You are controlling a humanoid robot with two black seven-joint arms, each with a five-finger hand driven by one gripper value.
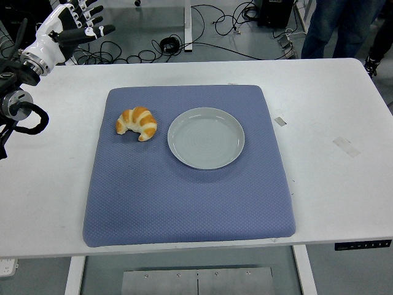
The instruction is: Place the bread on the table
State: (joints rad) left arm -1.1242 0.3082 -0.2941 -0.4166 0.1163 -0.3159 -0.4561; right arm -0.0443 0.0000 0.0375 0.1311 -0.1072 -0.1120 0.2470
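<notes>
A golden croissant [137, 123] lies on the blue mat [184, 184], just left of an empty grey plate [206, 137]. My left hand [77, 24] is raised at the top left corner, far up and left of the croissant, its fingers spread and holding nothing. The right arm does not show.
The mat lies on a white table [331, 178]. Two bits of tape [347, 146] stick to the table right of the mat. Cables run over the floor beyond the far edge. A person's legs [334, 24] stand at the top right.
</notes>
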